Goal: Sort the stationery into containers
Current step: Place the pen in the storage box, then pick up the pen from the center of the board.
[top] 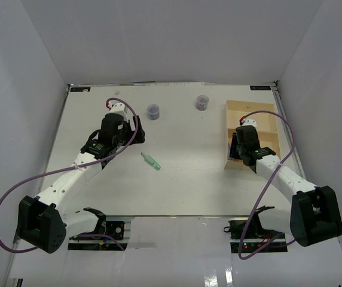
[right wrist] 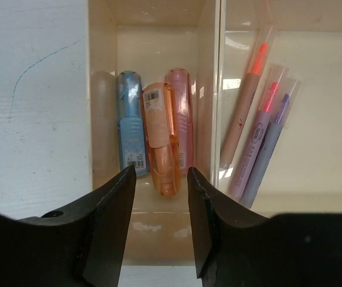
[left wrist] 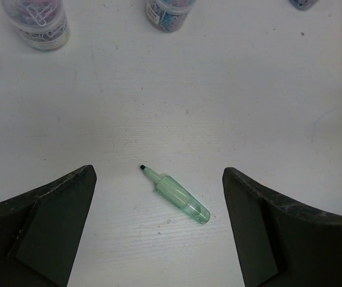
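Note:
A pale green marker lies uncapped on the white table; in the left wrist view the marker sits just ahead of and between my fingertips. My left gripper is open and empty above it. The beige wooden tray stands at the right. My right gripper is open and empty over its left compartment, where stubby blue, orange and pink pieces lie. Thin orange, pink and purple pens lie to the right of the divider.
Two small round pots stand at the back of the table; the left wrist view shows three pots with paper clips inside. White walls enclose the table on three sides.

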